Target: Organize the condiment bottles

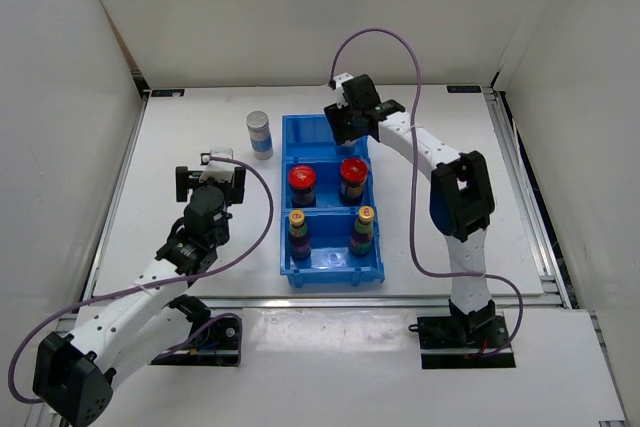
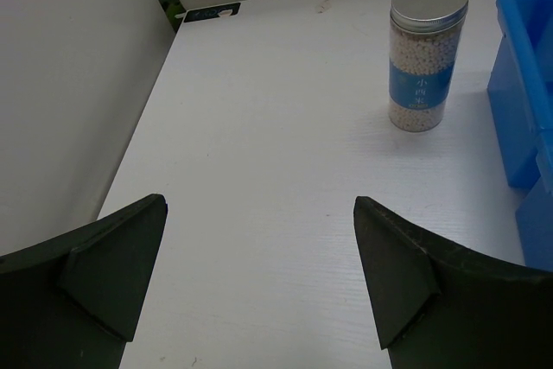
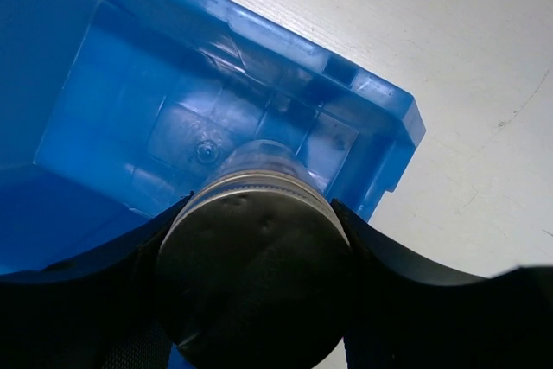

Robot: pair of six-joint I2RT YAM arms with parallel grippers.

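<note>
The right gripper (image 1: 345,129) is clamped on a silver-capped shaker (image 3: 255,274) over the far compartment of the blue bin (image 1: 283,197), so the step looks like placing it: lower it upright, then release (whether it already touches the floor I cannot tell). The left gripper (image 2: 259,213) stands wide and empty, facing the second shaker (image 2: 423,54) on the table left of the bin. The middle compartment holds both red-lidded jars (image 1: 302,185), the near one both yellow-capped bottles (image 1: 299,232).
</note>
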